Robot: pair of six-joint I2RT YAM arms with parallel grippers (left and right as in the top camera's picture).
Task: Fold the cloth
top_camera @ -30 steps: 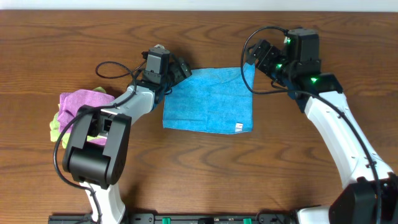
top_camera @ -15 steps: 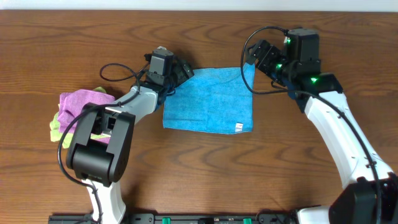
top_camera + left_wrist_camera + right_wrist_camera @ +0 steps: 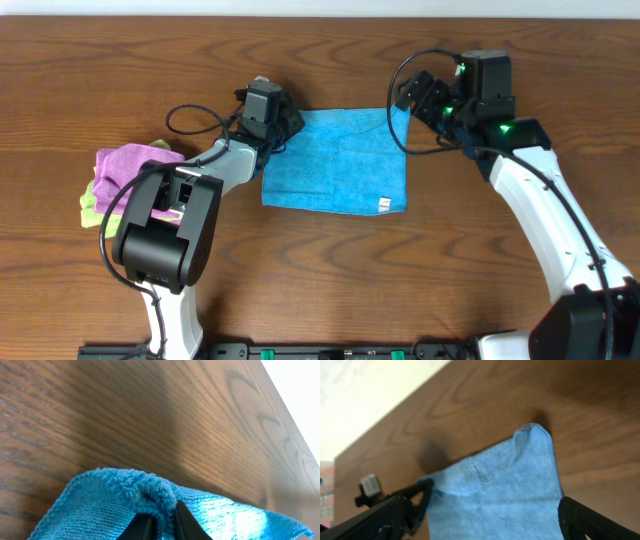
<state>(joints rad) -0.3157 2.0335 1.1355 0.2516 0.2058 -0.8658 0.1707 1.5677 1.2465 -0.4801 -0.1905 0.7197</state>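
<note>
Cloth (image 3: 335, 162), one blue piece, lay on the tabletop (image 3: 400, 280). The left end effector (image 3: 161, 520) pinched its corner, clear only from the wrist view; the right end effector (image 3: 408, 97) was spread.

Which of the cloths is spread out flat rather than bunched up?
The blue cloth, lying open as a rectangle; the pink cloth and the yellow-green cloth sit crumpled together in a heap off to its left.

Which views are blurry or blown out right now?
Overhead: sharp, evenly lit, cloth saturated blue. Left wrist: cloth weave crisp, sheen on the table, top-right corner clipped white. Right wrist: soft throughout, cloth washed pale, top-left corner overexposed.
</note>
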